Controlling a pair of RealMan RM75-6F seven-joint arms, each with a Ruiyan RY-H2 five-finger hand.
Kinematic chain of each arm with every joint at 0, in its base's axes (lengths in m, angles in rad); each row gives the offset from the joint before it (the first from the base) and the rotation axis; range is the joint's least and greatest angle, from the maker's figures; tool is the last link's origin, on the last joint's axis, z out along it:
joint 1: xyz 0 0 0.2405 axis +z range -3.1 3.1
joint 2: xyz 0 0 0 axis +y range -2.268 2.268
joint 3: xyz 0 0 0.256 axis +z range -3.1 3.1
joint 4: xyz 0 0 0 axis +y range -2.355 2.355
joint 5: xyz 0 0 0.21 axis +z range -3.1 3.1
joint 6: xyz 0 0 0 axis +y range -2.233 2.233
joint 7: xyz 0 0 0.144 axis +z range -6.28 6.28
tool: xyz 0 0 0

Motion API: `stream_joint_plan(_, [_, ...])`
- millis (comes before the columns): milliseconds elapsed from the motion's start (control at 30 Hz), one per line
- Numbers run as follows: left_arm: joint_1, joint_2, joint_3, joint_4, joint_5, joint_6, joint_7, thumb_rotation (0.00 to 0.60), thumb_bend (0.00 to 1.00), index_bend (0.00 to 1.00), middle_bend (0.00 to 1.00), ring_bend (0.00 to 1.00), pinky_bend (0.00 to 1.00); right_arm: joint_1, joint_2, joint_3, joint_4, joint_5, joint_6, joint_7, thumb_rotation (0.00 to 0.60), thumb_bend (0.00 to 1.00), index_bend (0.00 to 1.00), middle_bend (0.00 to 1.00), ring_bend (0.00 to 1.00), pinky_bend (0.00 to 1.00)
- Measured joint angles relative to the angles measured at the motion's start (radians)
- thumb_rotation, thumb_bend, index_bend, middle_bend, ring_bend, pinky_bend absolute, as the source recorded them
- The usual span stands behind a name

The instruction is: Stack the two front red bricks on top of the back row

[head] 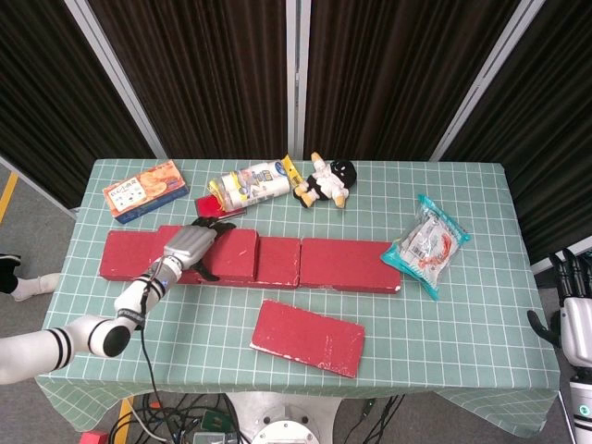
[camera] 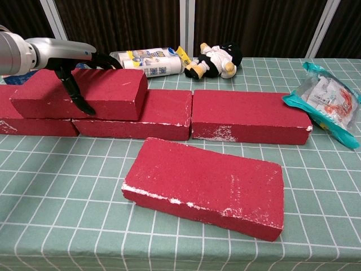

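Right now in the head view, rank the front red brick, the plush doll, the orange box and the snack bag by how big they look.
1. front red brick
2. snack bag
3. orange box
4. plush doll
The bag and box look close in size, so that order is unsure.

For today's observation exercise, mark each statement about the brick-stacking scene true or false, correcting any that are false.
1. The left hand grips a stacked brick lying on the back row. True.
2. A loose brick lies on the table in front of the row. True.
3. The plush doll sits on top of the loose brick. False: it lies behind the row, beside the wipes pack.
4. The right hand holds the snack bag. False: it is off the table's right edge, holding nothing.
5. The orange box is at the table's back left corner. True.
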Motion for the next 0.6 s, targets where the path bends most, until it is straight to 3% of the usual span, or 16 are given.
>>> stream_joint_plan(367, [-0.002, -0.005, 0.011, 0.016, -0.014, -0.013, 0.000, 0.600, 0.06, 0.13, 0.15, 0.00, 0.00, -0.002, 0.002, 0.000, -0.005, 0.000, 0.004, -0.006, 0.600, 0.18, 0.00, 0.00, 0.00, 0.00])
stream_joint_plan(600, [-0.003, -0.007, 0.015, 0.016, -0.006, -0.015, -0.001, 0.600, 0.06, 0.10, 0.00, 0.00, 0.00, 0.001, -0.003, 0.002, 0.000, 0.005, 0.001, -0.009, 0.600, 0.18, 0.00, 0.00, 0.00, 0.00])
